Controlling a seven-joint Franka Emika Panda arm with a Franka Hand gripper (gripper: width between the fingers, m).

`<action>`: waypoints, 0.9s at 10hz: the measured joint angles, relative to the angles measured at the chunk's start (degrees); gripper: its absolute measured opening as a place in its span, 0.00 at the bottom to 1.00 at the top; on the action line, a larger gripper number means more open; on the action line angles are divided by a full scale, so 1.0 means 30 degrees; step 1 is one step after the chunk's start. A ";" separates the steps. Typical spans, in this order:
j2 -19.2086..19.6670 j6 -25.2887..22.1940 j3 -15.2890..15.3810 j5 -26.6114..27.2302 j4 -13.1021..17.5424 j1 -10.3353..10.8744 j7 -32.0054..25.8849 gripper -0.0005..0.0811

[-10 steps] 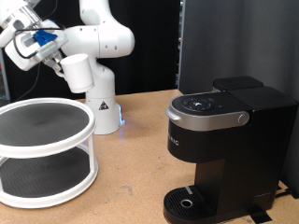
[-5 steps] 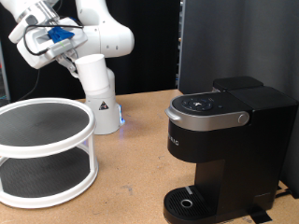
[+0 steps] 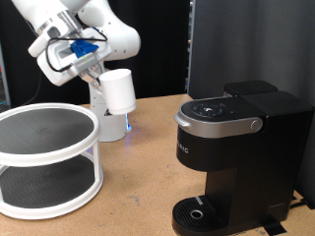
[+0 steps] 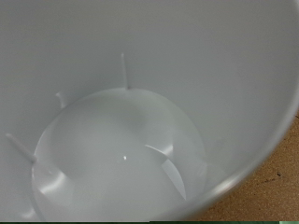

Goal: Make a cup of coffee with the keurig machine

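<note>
Wooden table point(image 3: 148, 167), dark backdrop. Gripper point(image 3: 96, 74) aloft, clenched on cup point(image 3: 119, 90) handle. Keurig point(image 3: 236, 147): lid down, drip tray point(image 3: 202, 213) bare. Advice: carry cup level, centre over tray.

A white two-tier round rack point(image 3: 44, 162) with dark mesh shelves stands at the exterior view's left on a brown wooden table point(image 3: 138, 192). Behind the table, a dark curtain or panel point(image 3: 212, 44) fills the background. A strip of the same brown surface point(image 4: 271, 187) shows in the wrist view's corner.
</note>
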 joint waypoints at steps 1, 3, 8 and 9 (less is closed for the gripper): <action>0.0436 0.0589 0.0013 0.0333 0.0007 0.0497 0.0000 0.10; 0.1128 0.1305 0.0021 0.0686 0.0022 0.1227 0.0005 0.10; 0.1634 0.1395 0.0024 0.0694 -0.0085 0.1444 0.0021 0.10; 0.1701 0.1745 0.0034 0.0694 -0.0344 0.1454 0.0018 0.10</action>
